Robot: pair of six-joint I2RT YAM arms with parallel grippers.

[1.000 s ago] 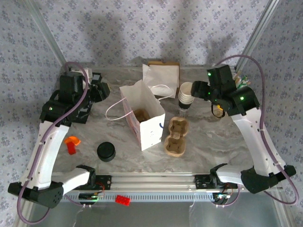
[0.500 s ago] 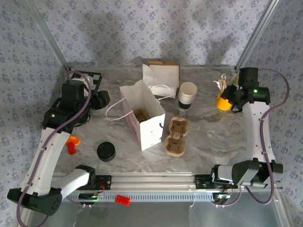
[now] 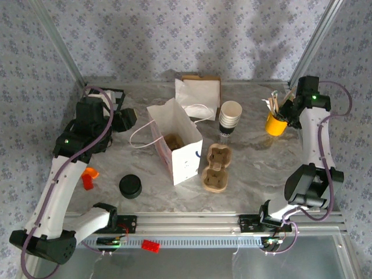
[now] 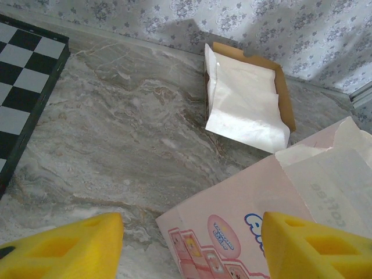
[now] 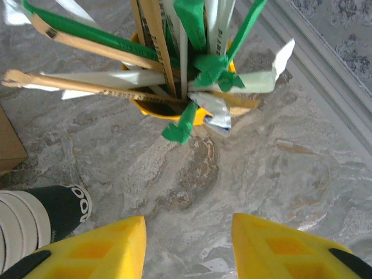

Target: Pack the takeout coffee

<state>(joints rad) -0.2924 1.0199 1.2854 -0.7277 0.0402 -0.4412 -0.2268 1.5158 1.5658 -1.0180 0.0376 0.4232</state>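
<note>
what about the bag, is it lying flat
No, the bag stands upright with its mouth open.

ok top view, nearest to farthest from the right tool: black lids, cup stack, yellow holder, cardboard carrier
From the right tool:
1. yellow holder, right beside it
2. cup stack, further left, mid-back
3. cardboard carrier, centre front
4. black lids, front left

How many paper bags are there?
2. The open bag stands in the middle. The flat bag lies in the brown box at the back. More may be hidden under it.
</note>
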